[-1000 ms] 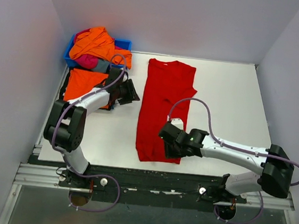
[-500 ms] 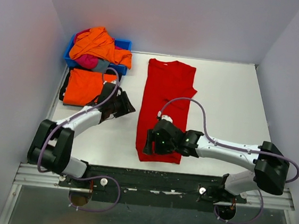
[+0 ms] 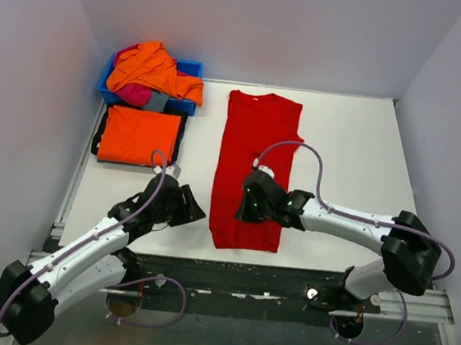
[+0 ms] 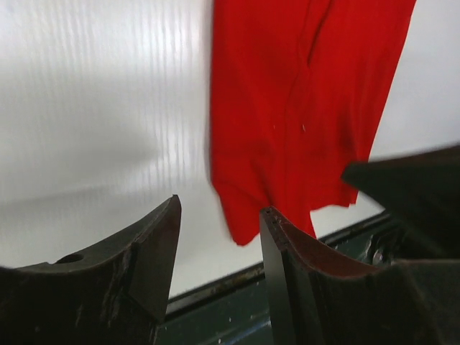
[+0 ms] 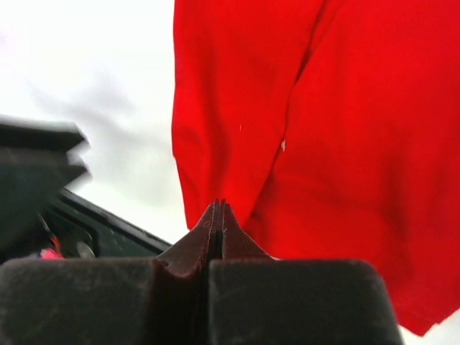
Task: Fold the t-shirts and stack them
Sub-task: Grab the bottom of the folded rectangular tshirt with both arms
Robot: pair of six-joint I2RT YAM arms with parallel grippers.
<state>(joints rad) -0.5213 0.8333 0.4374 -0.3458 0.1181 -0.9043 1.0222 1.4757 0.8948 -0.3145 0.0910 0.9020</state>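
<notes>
A red shirt (image 3: 254, 142) lies flat mid-surface as a long narrow strip, sides apparently tucked in, collar far and hem near. The hem sits close to the near edge of the surface (image 3: 356, 153).

The step in hand looks like the crosswise fold, bringing the hem up toward the collar. The right pincer (image 5: 218, 205) is clenched on nothing and hovers over the near part of the shirt. The left pincer (image 4: 221, 208) is released, its fingers spread, above bare surface just left of the shirt's near-left corner.

The next move likely calls for the right pincer to release and each pincer to take a hem corner low against the surface. Then both lift and carry the hem far together, so the fold stays square.

Room is tight at the near edge, where a dark rail runs. Bare surface lies to the shirt's right and left. A folded orange shirt (image 3: 139, 136) rests at the far left. Beyond it, a blue bin (image 3: 194, 68) holds a heap (image 3: 146, 69) of shirts.
</notes>
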